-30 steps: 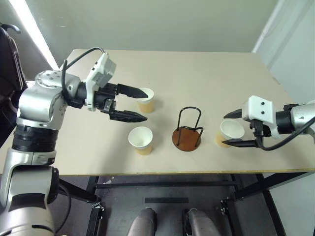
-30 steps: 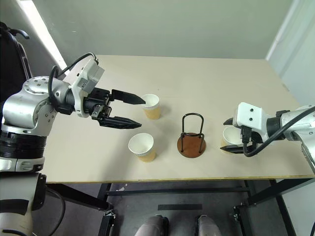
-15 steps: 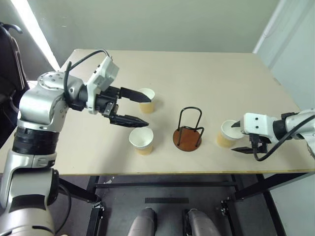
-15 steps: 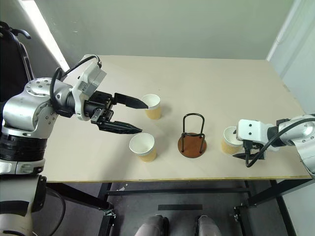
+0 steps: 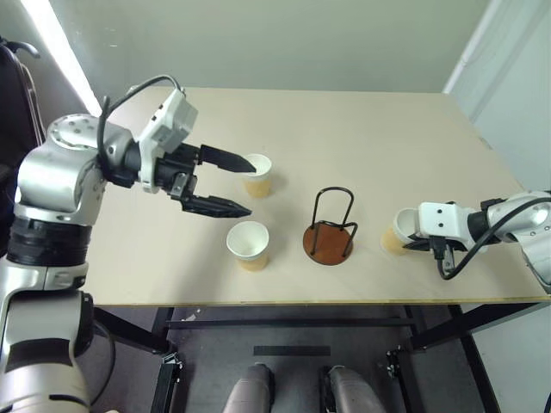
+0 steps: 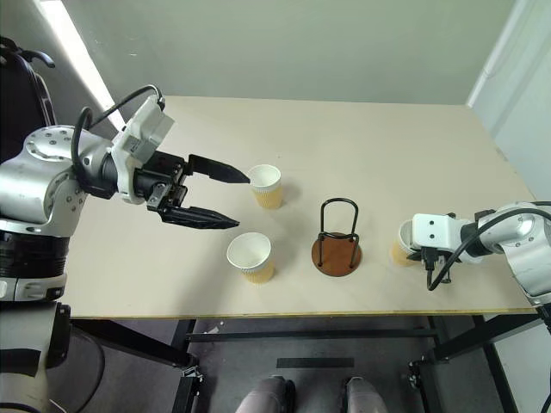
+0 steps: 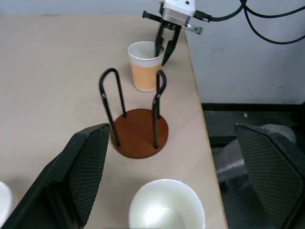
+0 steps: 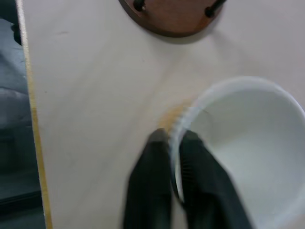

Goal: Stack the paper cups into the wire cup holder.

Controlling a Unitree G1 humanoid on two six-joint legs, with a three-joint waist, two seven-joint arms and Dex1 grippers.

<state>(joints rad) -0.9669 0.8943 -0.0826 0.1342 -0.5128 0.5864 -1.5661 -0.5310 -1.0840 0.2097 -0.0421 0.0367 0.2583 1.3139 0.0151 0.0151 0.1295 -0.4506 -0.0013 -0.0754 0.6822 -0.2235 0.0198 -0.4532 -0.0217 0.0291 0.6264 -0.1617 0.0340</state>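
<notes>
A pale wall fills the top of the frame above a beige table (image 5: 362, 146). At centre stands the wire holder (image 5: 328, 229), empty. Three cups: upper centre-left (image 5: 256, 175), lower centre-left (image 5: 247, 244), and right (image 7: 144, 65), its rim pinched by the closed right gripper (image 7: 162, 48). The left gripper (image 5: 231, 183) hovers agape at left.

Wire cup holder (image 5: 328, 234) between paper cups (image 5: 247, 244)

Both head eyes look steeply down from above the near edge of the table (image 5: 370, 129), taking in its whole top and both arms. The left wrist camera sits high and looks across the table towards the holder (image 7: 138, 121) and a far cup (image 7: 144, 65). The right wrist camera hangs close over that same cup's rim; the holder's base shows at its edge.
</notes>
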